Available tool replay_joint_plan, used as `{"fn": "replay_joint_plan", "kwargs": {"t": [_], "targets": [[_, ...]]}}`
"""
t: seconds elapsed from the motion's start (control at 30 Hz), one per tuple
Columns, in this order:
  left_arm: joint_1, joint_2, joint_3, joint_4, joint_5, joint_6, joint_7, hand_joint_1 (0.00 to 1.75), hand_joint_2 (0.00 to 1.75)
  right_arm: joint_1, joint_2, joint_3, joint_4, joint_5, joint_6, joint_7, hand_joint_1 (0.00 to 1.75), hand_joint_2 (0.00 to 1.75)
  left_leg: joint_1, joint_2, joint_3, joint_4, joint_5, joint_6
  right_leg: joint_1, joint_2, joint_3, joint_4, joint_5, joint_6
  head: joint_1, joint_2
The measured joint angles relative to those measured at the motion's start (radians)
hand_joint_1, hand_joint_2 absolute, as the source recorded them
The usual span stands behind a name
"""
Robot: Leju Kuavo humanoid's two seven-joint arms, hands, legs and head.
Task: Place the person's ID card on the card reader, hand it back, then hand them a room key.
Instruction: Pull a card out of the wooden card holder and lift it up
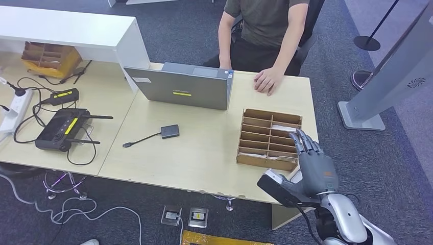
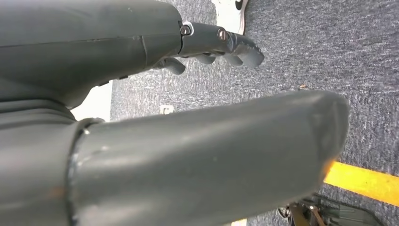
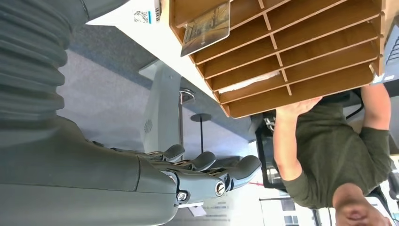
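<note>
Raised above the near right corner of the worktop, the right robot hand is seen with its fingers stretched out and apart, and nothing is held in it. Its fingertips are over the near right part of the wooden slotted organizer, but it cannot be told whether the wood is touched. In the right wrist view, the same robot hand is shown released, with the organizer in front of it. A card with a picture on it is seen leaning in 1 outer compartment, and a thin white item is lying in another compartment further in. It cannot be told whether these are room keys or the ID card.

The left robot hand is seen in the left wrist view, hanging over grey carpet with a yellow stripe. Its thumb and fingers are kept apart and nothing is grasped.

A small dark card reader with a cable is placed near the middle of the worktop, well apart from the organizer. A grey laptop is standing behind it. A person is seated at the far side, with 1 hand laid flat on the worktop beside the laptop.
</note>
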Motion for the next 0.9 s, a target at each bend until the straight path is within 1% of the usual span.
{"fn": "replay_joint_plan", "kwargs": {"t": [0.43, 0.9], "targets": [[0.0, 0.0, 0.0, 0.0, 0.0, 0.001, 0.006, 0.0, 0.0, 0.007, 0.065, -0.002, 0.108, 0.022, 0.001, -0.009, 0.0, 1.75, 0.0, 0.0, 0.0, 0.0, 0.0, 0.0, 0.0, 0.0, 0.0, 0.0, 0.0, 0.0, 0.0, 0.0], [0.0, 0.0, 0.0, 0.0, -0.001, 0.002, 0.013, 0.0, 0.0, 0.004, 0.105, -0.022, 0.197, 0.022, -0.004, -0.023, 0.0, 1.75, 0.0, 0.0, 0.0, 0.0, 0.0, 0.0, 0.0, 0.0, 0.0, 0.0, 0.0, 0.0, 0.0, 0.0]]}}
